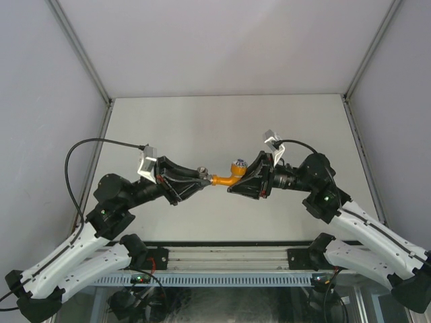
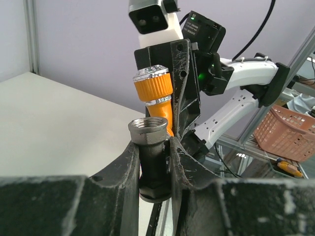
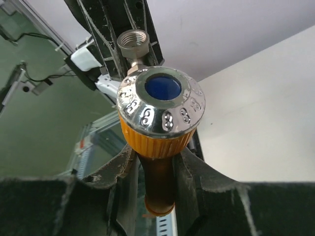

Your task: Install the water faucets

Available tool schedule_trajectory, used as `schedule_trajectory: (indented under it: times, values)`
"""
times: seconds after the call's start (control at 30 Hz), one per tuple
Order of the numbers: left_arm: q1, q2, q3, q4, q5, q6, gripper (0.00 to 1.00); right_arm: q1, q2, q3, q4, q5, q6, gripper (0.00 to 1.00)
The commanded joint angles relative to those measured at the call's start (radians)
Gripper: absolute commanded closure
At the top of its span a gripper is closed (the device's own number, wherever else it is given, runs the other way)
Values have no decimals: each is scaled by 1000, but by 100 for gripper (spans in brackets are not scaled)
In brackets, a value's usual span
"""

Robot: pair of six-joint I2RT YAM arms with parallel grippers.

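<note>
Left gripper [image 2: 153, 152] clamped on grey threaded fitting [image 2: 147, 129]; right gripper [image 3: 156, 169] clamped on orange tap body [image 3: 156, 140], just beside fitting. Risk: misaligned axes could cross threads, or tap twists in grip.

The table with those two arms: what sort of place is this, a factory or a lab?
Most likely a lab test cell, not a factory. Plain grey walls box in a white table, the arms are bolted to a metal rail, and a basket stands beyond.
</note>
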Motion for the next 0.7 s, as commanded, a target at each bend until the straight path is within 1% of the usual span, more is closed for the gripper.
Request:
schedule_trajectory:
  times: [0.0,0.07,0.13,0.2,0.23,0.27,0.33,0.47,0.5,0.53,0.67]
  values:
    - [-3,-5,-19,21,51,129,100,-70,37,75,88,26,244,100]
    - [-4,1,-17,31,45,132,100,-71,47,74,-5,98,170,100]
    - [-3,8,-12,38,39,121,100,-78,45,73,-102,213,156,100]
    - [-4,11,-14,39,23,116,100,-81,38,59,-95,253,138,100]
    - [-3,12,-16,40,13,114,100,-82,34,50,-75,256,123,96]
    - [-3,13,-18,39,0,108,100,-82,28,43,-53,255,110,94]
    - [-3,15,-23,41,-22,103,100,-82,18,31,-25,249,92,94]
    - [-3,15,-32,53,-55,83,100,-82,4,27,-20,219,2,76]
    - [-3,13,-33,57,-60,74,100,-82,-4,25,-26,217,-19,69]
    - [-3,9,-33,59,-71,61,100,-82,-13,21,-34,224,-55,64]
    - [-3,-17,-40,61,-103,33,100,-82,-81,-17,-53,305,-170,50]
